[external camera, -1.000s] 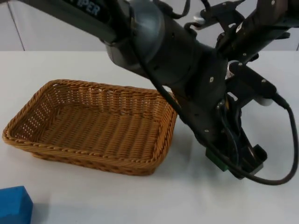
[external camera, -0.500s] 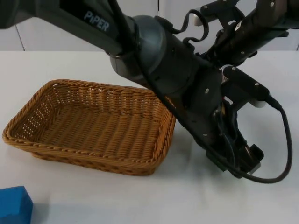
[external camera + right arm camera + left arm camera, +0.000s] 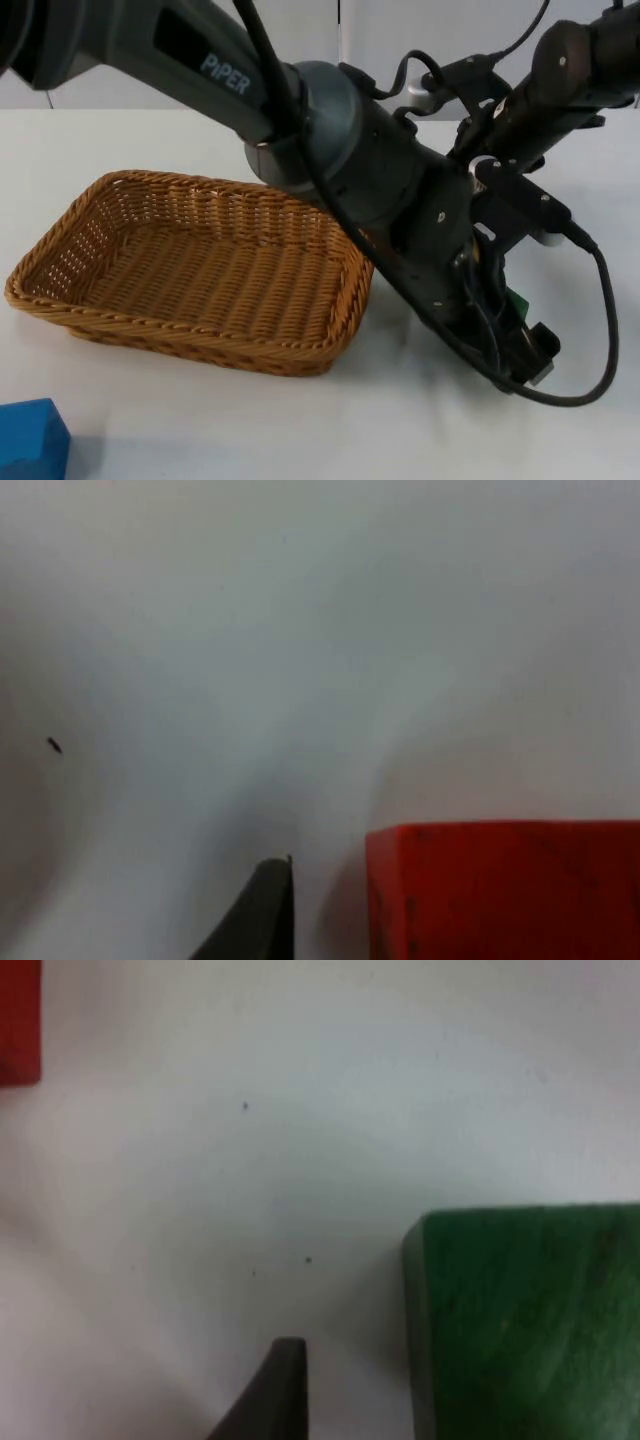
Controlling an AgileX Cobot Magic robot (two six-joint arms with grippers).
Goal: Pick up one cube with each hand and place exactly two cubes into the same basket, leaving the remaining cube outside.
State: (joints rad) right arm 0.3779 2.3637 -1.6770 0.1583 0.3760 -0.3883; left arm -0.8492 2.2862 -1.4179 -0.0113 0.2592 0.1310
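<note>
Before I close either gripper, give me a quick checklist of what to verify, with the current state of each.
1. Green wooden cube close beside the left gripper's fingertip in the left wrist view: ok.
2. Red cube close beside the right gripper's fingertip in the right wrist view: ok.
3. Each cube centred between both fingers: cannot tell, one fingertip visible per view.
4. Woven wicker basket holds no cubes yet: ok.
5. Blue cube outside the basket, at the table's near edge: ok, leave it there.
6. The two arms cross closely right of the basket in the top view; clearance between them: cannot tell.
</note>
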